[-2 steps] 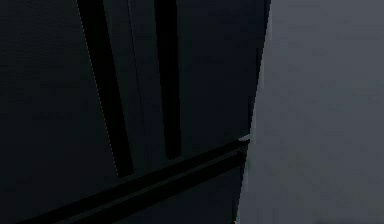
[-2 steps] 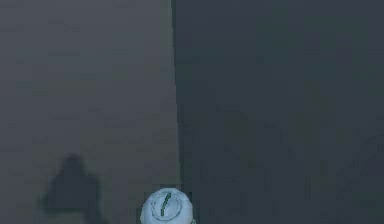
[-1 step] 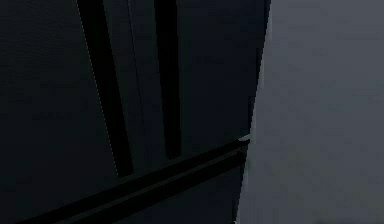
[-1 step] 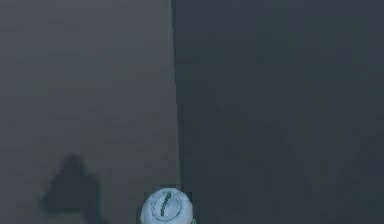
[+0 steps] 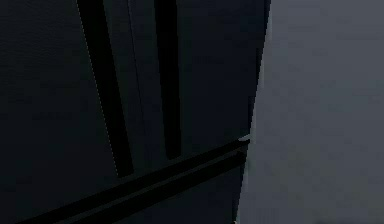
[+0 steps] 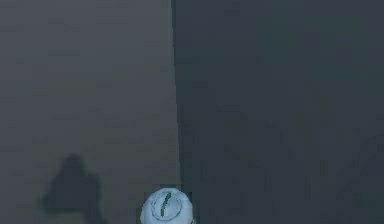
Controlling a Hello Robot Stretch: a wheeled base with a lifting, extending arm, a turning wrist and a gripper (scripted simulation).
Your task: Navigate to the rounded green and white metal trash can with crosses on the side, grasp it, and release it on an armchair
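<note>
A rounded white trash can with green marks on its top sat low at the bottom edge of the arm side view, its lower part cut off there. I could not make out whether the marks were crosses. Beyond the trash can a straight seam ran away from it. A paler grey surface lay left of the can and a darker grey surface lay to its right. Ahead, in the forward view, stood a dark panel with two blacker upright strips and a rail slanting across its lower part. A plain grey surface lay beside it. How that panel stood to the trash can I could not tell. The gripper's state I could not tell either.
</note>
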